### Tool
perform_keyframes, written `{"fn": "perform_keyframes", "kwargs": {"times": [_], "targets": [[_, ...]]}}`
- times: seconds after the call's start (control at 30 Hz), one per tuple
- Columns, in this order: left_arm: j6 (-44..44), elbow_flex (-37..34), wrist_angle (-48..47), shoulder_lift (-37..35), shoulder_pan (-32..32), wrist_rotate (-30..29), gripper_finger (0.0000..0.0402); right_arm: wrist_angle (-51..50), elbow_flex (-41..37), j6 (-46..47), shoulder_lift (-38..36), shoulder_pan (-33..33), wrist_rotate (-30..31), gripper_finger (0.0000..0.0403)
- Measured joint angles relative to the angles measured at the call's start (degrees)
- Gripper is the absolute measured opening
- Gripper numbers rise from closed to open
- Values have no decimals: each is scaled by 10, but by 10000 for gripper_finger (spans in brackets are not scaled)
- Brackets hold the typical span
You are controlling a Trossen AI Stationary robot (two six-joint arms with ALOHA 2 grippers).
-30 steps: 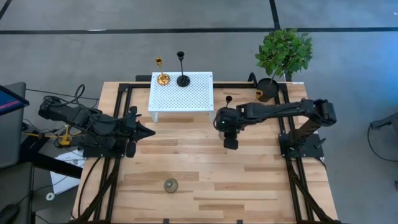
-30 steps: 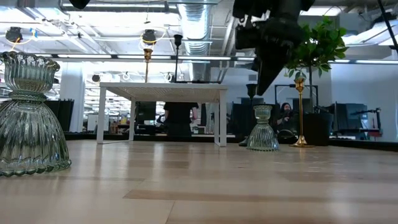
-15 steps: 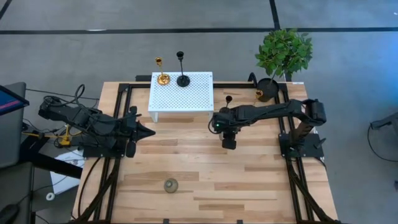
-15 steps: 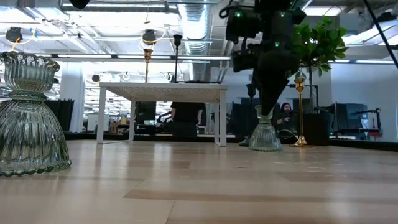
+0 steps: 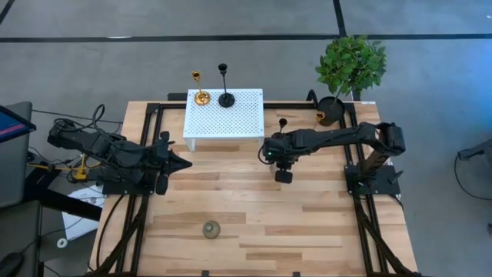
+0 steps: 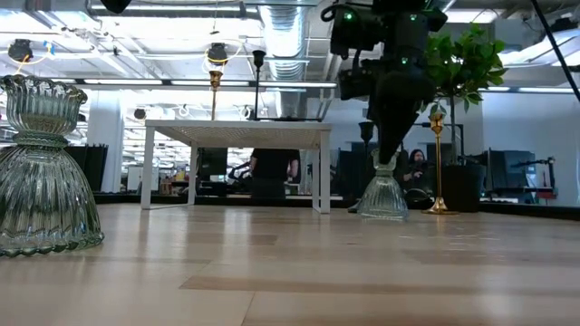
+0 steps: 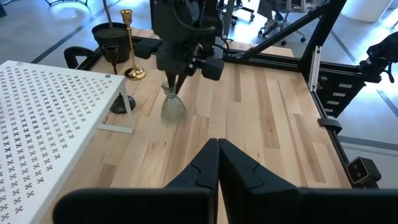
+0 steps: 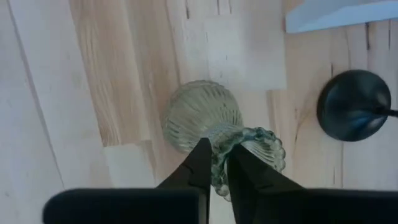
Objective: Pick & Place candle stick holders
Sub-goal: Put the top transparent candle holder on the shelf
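Note:
A grey-green glass candle stick holder (image 8: pixel 200 115) stands on the wooden table (image 5: pixel 254 223) just in front of the white perforated stand (image 5: pixel 224 115). My right gripper (image 8: pixel 216 167) is shut on it from above; the high view hides this holder under the gripper (image 5: pixel 271 154). A second glass holder (image 5: pixel 211 228) stands on its base near the front edge. A gold holder (image 5: pixel 200 96) and a black one (image 5: pixel 226 98) stand on the stand. Another black holder (image 5: pixel 282 123) and a gold one (image 6: pixel 438 163) stand on the table behind. My left gripper (image 7: pixel 217 152) waits shut at the table's left side. My right gripper pinches the scalloped rim of the glass holder's top cup (image 8: pixel 219 144) between its two fingers. One finger (image 8: pixel 245 171) seems to lie inside the cup and the other (image 8: pixel 198 167) outside. The fingers point down from above. The holder is upright, its wide base (image 6: pixel 381 206) on the table.
A black pot with a green plant (image 5: pixel 350 65) stands at the far right corner. The right arm's base (image 5: pixel 373 173) sits at the right edge. Black frame rails (image 5: pixel 142 223) run along both sides. Bare wood lies across the table's middle and near half.
My right gripper has come down onto the glass holder's cup, tipping steeper toward the table, and has shut on its rim. The holder stays standing where it was.

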Motion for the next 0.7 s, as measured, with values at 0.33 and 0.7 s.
{"fn": "perform_keyframes", "kwargs": {"times": [0.33, 0.7], "targets": [[0, 0, 0, 0, 0, 0, 5, -66, 73, 6, 5, 21, -20, 13], [1, 0, 0, 0, 0, 0, 5, -117, 262, -18, 3, 6, -15, 13]]}}
